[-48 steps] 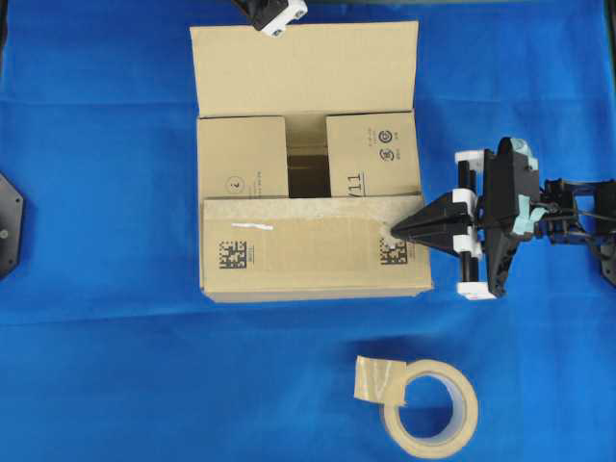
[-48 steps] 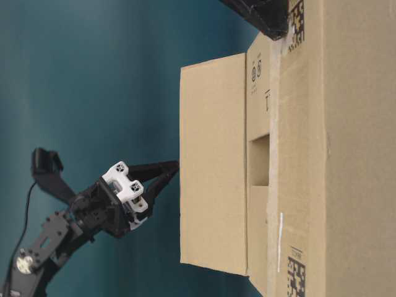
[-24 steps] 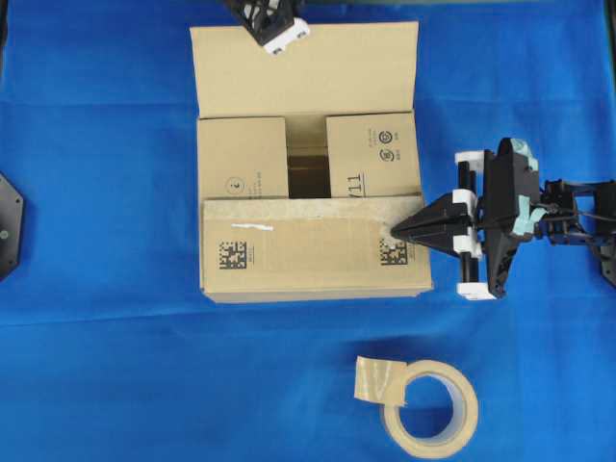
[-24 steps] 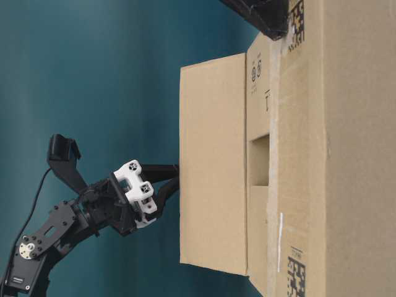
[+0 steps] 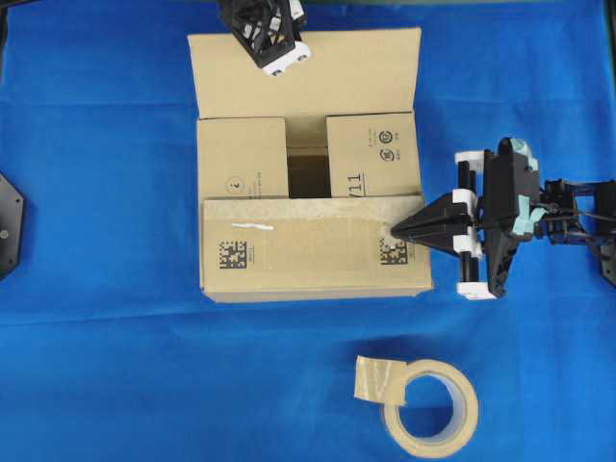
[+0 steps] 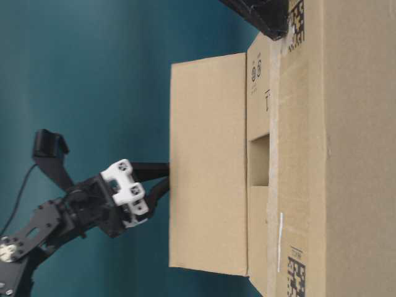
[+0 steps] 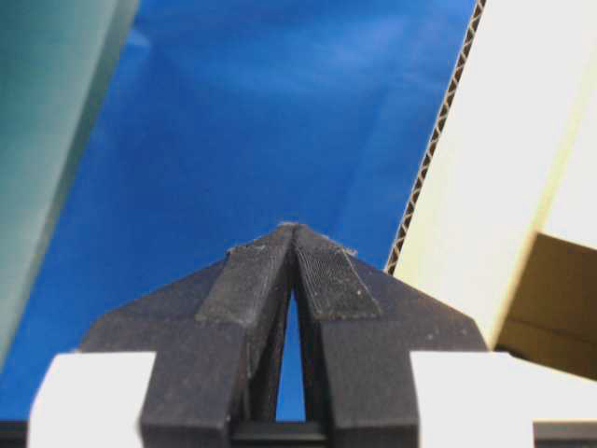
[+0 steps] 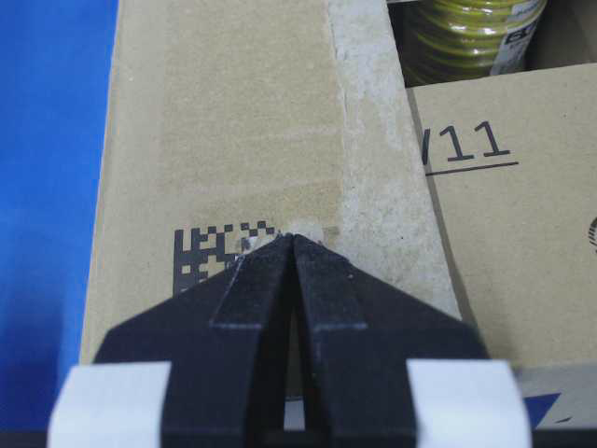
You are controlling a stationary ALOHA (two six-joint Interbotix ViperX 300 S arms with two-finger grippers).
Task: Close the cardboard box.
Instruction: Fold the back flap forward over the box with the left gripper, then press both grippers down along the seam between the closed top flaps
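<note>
Large brown corrugated cardboard box (image 5: 306,164) sits upper-centre of overhead view on blue-covered desk (image 5: 106,366). Two short flaps folded in, near long flap down w/ square codes, far long flap laid back toward top edge. Left gripper (image 5: 278,65) at top of frame, tip against far flap's outer face, fingers clenched, nothing held. Right gripper (image 5: 395,230) at centre-right, clenched, tip pressing near flap's right end by a square code. Beige tape roll (image 5: 428,405) lower right, well apart.
</note>
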